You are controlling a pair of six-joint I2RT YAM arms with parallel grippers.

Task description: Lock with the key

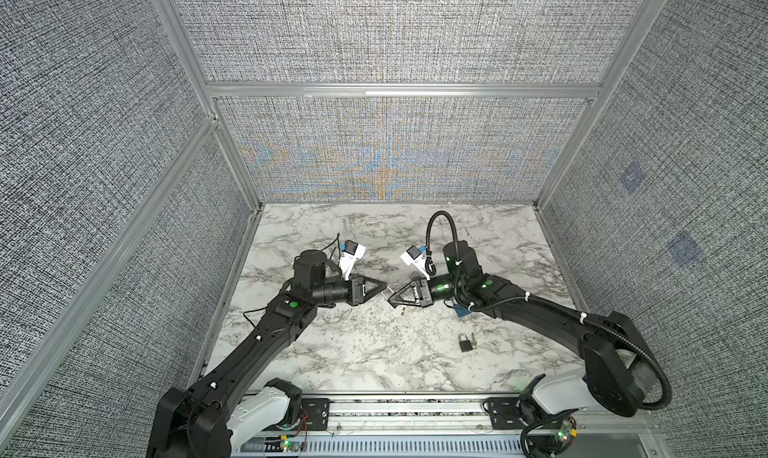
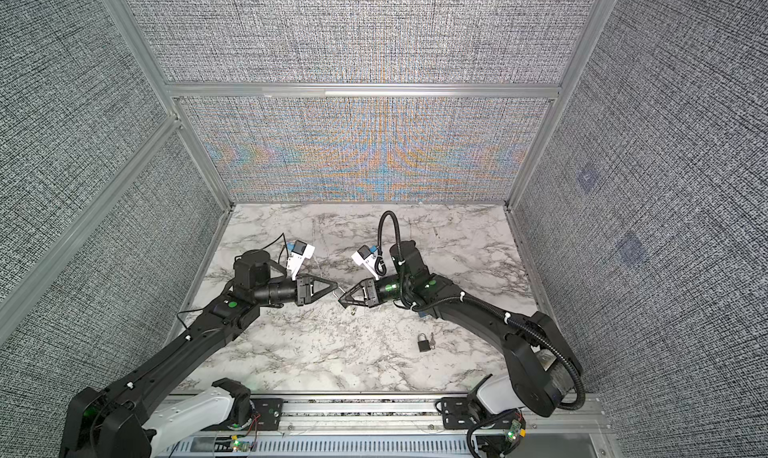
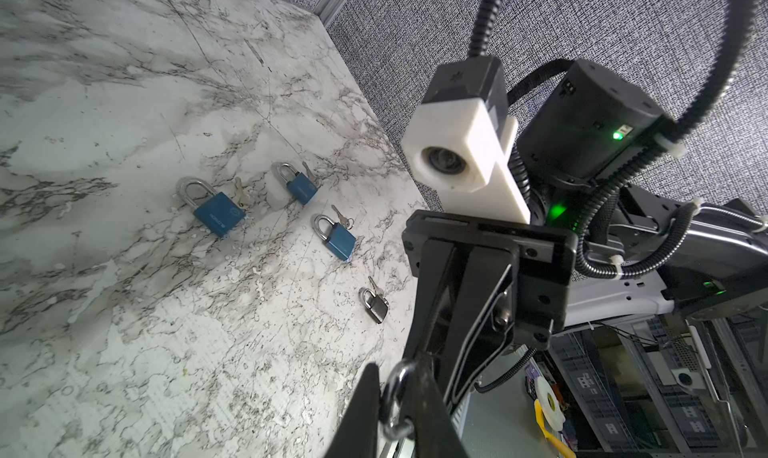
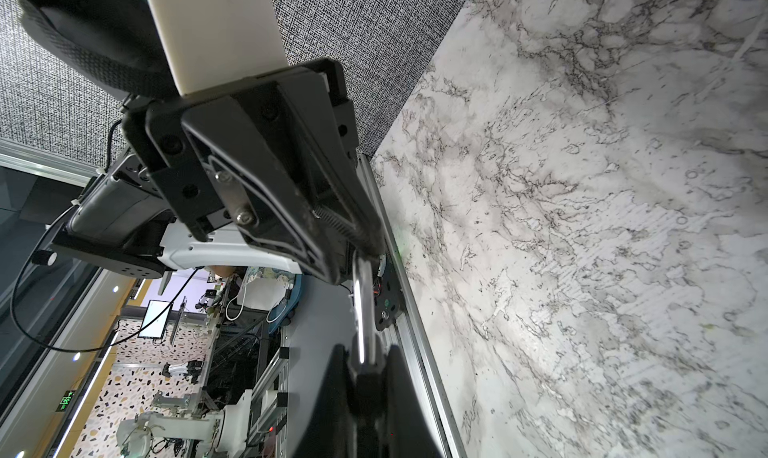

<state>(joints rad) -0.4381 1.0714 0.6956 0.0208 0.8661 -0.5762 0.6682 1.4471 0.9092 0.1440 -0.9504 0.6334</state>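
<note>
**Padlock point(image 1: 388, 297) pinched from both ends above the middle of the tabletop point(image 1: 332, 352)**

Right gripper point(image 4: 366, 368) is clamped tight on the dark lock body. Left gripper point(image 3: 395, 393) has its jaws drawn narrow around the steel shackle point(image 4: 362, 306), which spans the gap between them. The step in hand looks like seating the shackle. Next comes a straight push along its line, then a turn of the key. A small piece point(image 1: 402, 309) dangling beneath may be that key, but it is too small to tell. A black padlock point(image 1: 465, 342) lies towards the near right corner.
</note>
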